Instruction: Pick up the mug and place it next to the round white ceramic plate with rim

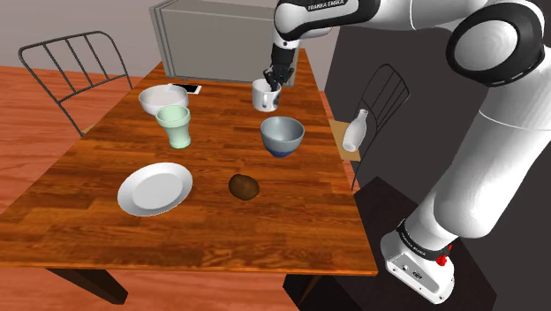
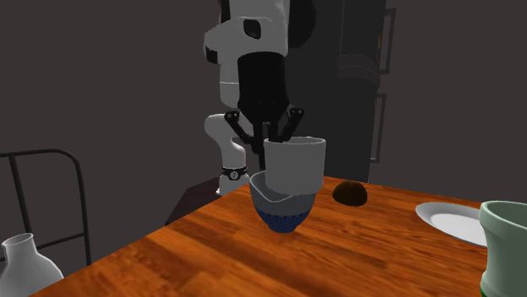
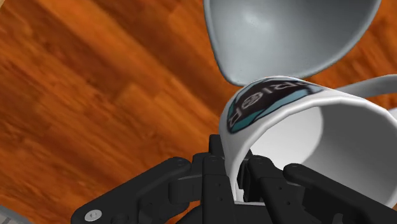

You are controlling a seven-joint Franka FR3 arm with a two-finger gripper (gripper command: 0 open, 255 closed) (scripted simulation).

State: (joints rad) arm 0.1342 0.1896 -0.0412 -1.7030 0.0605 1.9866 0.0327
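gripper [image 1: 275, 81] clamped on rim of white mug [image 1: 263, 97]: thin pinch, could pivot or slip, hitting grey bowl [image 1: 283, 135] en route to plate [image 1: 154, 188].

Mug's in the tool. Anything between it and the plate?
Nothing directly. In the shoulder view the white mug, clasped by the black tool, has bare table toward the round white plate, passing between the pale green cup and grey-blue bowl. A brown lump sits beside the plate.

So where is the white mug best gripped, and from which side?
The rim wall, from above: the mug is upright with its mouth open, so one finger fits inside and one outside, as the gripper clasps it.
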